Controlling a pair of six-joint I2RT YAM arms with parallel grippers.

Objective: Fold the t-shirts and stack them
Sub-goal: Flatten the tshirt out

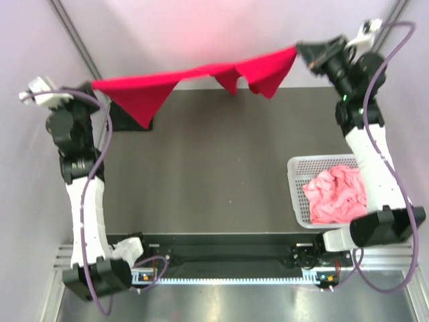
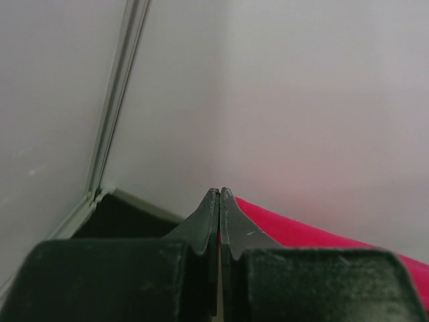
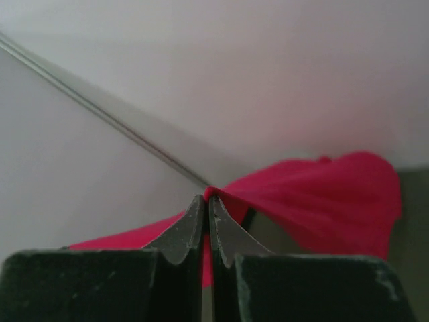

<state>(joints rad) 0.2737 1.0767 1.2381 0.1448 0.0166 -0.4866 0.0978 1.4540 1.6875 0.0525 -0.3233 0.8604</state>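
The bright red t-shirt [image 1: 194, 77] hangs stretched in the air across the far edge of the table, held at both ends. My left gripper [image 1: 86, 86] is shut on its left end; the red cloth shows beside the jaws in the left wrist view [image 2: 315, 236]. My right gripper [image 1: 301, 50] is shut on its right end, and the cloth bunches at the fingertips in the right wrist view [image 3: 322, 194]. A black t-shirt [image 1: 127, 119] lies on the table at the far left, partly hidden behind the red one. The salmon pink t-shirt [image 1: 336, 193] lies crumpled in the basket.
The white lattice basket [image 1: 298, 188] stands at the table's right side, beside the right arm. The dark table top [image 1: 214, 168] lies under the hanging shirt. Pale walls close in behind and at both sides.
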